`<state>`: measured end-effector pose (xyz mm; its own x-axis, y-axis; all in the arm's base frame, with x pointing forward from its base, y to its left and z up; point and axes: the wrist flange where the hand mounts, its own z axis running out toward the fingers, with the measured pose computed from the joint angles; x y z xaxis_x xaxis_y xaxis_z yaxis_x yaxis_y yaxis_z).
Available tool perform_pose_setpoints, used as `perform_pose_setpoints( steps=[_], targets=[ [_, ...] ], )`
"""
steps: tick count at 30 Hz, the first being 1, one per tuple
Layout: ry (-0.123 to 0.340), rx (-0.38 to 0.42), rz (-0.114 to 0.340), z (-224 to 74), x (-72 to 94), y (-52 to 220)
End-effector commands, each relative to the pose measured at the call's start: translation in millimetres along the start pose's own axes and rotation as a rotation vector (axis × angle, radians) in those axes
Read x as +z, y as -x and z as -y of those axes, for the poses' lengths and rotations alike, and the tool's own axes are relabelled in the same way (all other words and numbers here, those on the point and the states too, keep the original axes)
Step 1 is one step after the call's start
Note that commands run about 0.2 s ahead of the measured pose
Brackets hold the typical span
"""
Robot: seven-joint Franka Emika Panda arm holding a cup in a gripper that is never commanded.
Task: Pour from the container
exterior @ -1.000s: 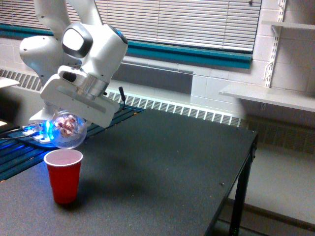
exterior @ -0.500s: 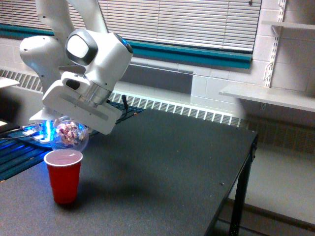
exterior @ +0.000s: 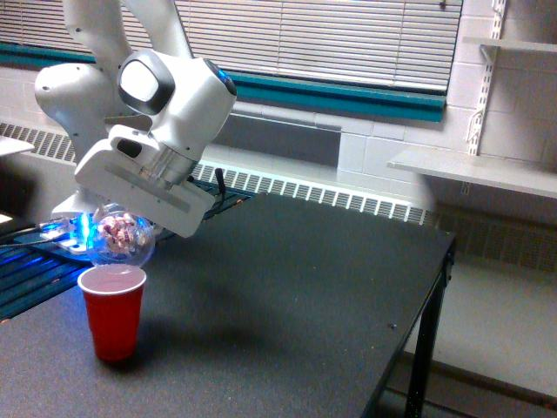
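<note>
The dark table (exterior: 331,287) is filling most of the lower part of the exterior view, carrying the red cup (exterior: 112,313), which is standing upright near the table's edge at the exterior view's left. Behind the red cup, along the wall, closed window blinds (exterior: 331,35) are hanging above a teal band (exterior: 348,97), with a white baseboard radiator grille (exterior: 331,196) running below it. Well away from the red cup, toward the exterior view's right, a pale wall shelf (exterior: 474,170) is jutting out past the table's far end.

The white robot arm (exterior: 165,91) is leaning down from above the red cup, its broad wrist body tilting toward the cup. The gripper (exterior: 130,218) is sitting just above and slightly behind the red cup; its fingers are mostly hidden by the wrist housing, but it is gripping the container (exterior: 122,239) from the side. The container, a clear rounded vessel, is hanging just over the red cup's rim, tipped, with its lowest edge appearing to nearly meet the rim; whether they are touching cannot be told. Small pinkish-white pieces (exterior: 120,232) are showing through its wall, bunched together inside.

The red cup's open top is showing a pale pinkish surface inside. Behind the red cup, toward the exterior view's left, a blue light (exterior: 80,228) is glowing on some low equipment, just beside the container.
</note>
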<state>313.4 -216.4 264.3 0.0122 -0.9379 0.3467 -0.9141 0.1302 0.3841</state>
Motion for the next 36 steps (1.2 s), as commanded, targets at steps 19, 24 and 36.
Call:
perform_pose_setpoints(
  steps=[19,24,36],
  targets=[
    [0.111,-0.028,-0.006,11,-8.3,-13],
    [0.123,-0.036,0.002,15,-4.9,-14],
    [0.157,-0.053,0.004,18,-0.6,-13]
  ],
)
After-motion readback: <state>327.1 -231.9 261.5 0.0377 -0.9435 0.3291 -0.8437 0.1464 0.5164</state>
